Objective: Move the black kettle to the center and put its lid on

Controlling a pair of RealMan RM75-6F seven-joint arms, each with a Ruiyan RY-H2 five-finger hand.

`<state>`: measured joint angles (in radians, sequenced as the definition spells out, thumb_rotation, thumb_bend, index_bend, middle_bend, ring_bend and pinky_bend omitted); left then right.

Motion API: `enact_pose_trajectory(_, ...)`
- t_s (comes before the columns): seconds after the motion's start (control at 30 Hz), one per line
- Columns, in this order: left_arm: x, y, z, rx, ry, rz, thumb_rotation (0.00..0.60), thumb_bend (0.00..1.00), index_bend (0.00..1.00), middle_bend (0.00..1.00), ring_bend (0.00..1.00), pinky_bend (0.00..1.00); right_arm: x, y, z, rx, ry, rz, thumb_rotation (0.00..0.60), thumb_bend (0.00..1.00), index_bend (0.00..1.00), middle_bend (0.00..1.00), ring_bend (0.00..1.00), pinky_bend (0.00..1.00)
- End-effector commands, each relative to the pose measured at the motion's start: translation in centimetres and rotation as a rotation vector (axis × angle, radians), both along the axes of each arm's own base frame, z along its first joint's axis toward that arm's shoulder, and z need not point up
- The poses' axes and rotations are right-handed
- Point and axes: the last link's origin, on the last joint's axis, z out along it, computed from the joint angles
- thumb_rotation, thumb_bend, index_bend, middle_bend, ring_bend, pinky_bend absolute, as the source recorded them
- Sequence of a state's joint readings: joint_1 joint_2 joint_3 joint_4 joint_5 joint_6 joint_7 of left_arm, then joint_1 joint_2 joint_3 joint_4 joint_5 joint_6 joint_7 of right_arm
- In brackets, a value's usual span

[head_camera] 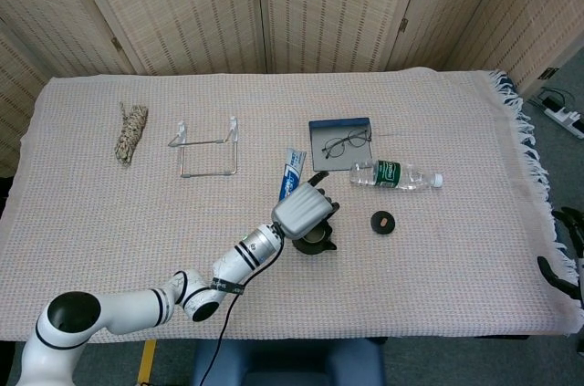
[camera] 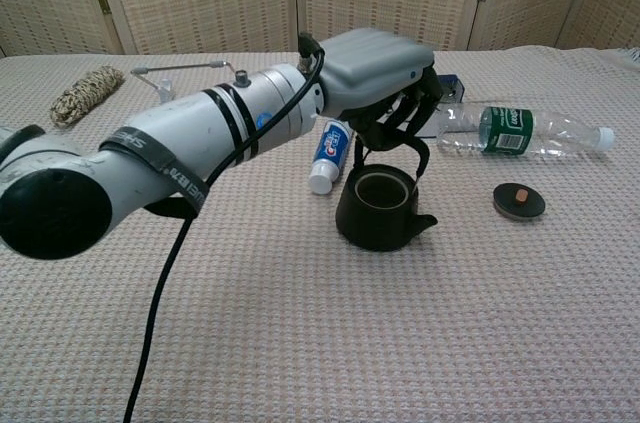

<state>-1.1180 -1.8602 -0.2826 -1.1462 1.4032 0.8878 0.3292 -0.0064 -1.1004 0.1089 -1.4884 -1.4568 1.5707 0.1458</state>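
Note:
The black kettle stands without a lid near the middle of the table, spout to the right. My left hand hovers right over it, and its dark fingers curl around the kettle's raised handle. The kettle's base looks to be resting on the cloth. The round black lid lies flat to the kettle's right, apart from it. A few dark curved parts, which may be my right hand, show past the table's right edge. Their pose is unclear.
A toothpaste tube lies just behind the kettle. A plastic water bottle lies behind the lid. Glasses rest in a blue case. Further left are a wire rack and a rope bundle.

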Motion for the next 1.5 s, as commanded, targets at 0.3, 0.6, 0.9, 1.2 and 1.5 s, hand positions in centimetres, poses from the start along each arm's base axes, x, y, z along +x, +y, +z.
enact_pose_trajectory(0.3, -1.4, -0.8, 0.0, 0.005, 0.121, 0.066, 0.6, 0.36, 0.01, 0.2, 0.26, 0.07, 0.1, 0.2, 0.1, -0.004, -0.001, 0.002, 0.6, 0.32, 0.19, 0.2, 0.22, 0.07)
enact_pose_trajectory(0.6, -2.1, -2.1, 1.3, -0.001, 0.131, 0.104, 0.6, 0.33, 0.0, 0.14, 0.2, 0.06, 0.2, 0.4, 0.2, -0.01, 0.0, 0.007, 0.6, 0.32, 0.19, 0.2, 0.22, 0.07)
enact_pose_trajectory(0.9, -3.4, -3.1, 3.3, -0.003, 0.113, 0.135, 0.6, 0.31, 0.13, 0.14, 0.21, 0.06, 0.6, 0.2, 0.0, 0.0, 0.009, 0.019, 0.6, 0.32, 0.19, 0.2, 0.22, 0.07)
enact_pose_trajectory(1.2, -7.5, -2.5, 9.0, 0.093, 0.003, 0.264, 0.6, 0.31, 0.14, 0.16, 0.22, 0.06, 2.1, -1.4, -0.9, 0.115, 0.078, 0.078, 0.6, 0.32, 0.21, 0.22, 0.24, 0.14)
enact_pose_trajectory(1.5, -14.3, -2.5, 14.8, 0.218, -0.062, 0.43, 0.6, 0.31, 0.14, 0.17, 0.22, 0.06, 4.0, -3.3, -2.9, 0.211, 0.108, 0.154, 0.6, 0.32, 0.21, 0.23, 0.25, 0.16)
